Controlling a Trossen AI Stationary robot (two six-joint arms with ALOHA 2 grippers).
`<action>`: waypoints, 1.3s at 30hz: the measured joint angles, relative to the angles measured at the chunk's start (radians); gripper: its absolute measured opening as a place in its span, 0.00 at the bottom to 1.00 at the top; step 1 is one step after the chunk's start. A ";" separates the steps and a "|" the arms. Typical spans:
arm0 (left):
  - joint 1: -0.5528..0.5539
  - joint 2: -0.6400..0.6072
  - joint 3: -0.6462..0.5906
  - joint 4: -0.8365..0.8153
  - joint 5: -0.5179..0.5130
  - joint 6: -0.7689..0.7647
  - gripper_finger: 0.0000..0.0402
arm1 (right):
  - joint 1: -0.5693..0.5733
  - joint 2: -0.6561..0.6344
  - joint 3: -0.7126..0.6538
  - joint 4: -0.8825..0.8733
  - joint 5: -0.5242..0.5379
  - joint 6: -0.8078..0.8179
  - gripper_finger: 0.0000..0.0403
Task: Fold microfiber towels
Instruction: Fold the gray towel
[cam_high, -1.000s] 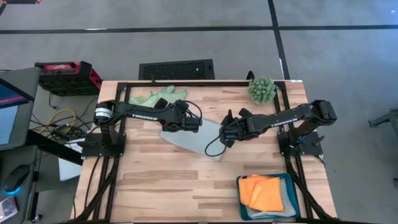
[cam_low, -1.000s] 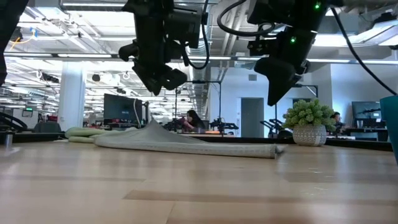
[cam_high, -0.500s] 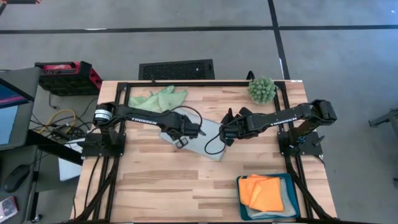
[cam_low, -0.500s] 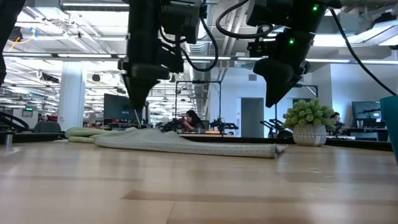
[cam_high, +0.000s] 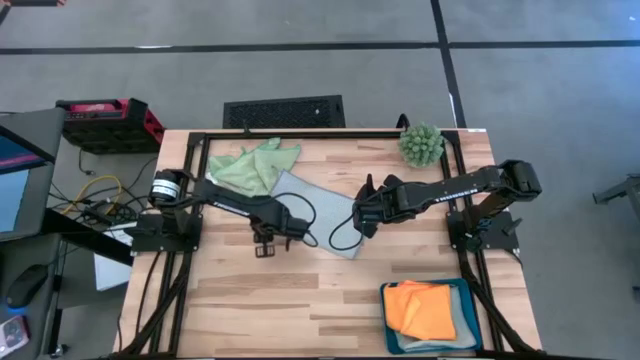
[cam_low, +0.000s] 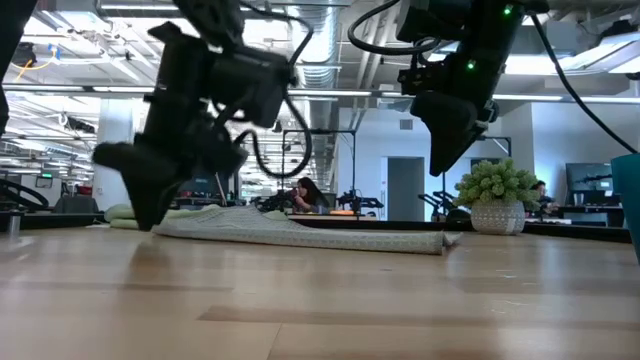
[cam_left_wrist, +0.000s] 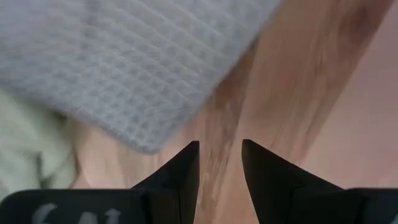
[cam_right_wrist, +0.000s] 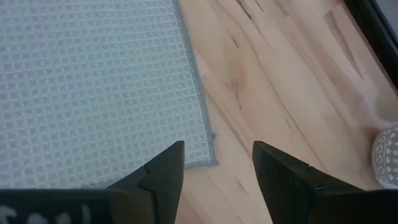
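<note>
White lettering runs along the forearm of the left arm (cam_high: 228, 201) and of the right arm (cam_high: 462, 186) in the high view; it looks like the maker's name, TROSSEN, though it is too small to read with certainty. In the left wrist view, pale cut-off characters, perhaps a 6 and a 4, stand on the dark body of the left gripper (cam_left_wrist: 221, 146) at the picture's edge. The body of the right gripper (cam_right_wrist: 217, 146) bears similar cut-off pale marks, which cannot be read.
</note>
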 joint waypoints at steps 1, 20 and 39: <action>0.000 0.000 -0.015 0.015 -0.004 0.031 0.28 | 0.000 0.000 0.000 0.000 0.000 0.003 0.53; -0.002 -0.019 -0.042 0.021 -0.061 0.156 0.28 | 0.001 0.000 0.000 0.037 -0.001 0.013 0.52; 0.003 -0.040 -0.094 0.187 -0.140 0.293 0.28 | 0.001 0.000 0.000 0.058 0.000 0.015 0.51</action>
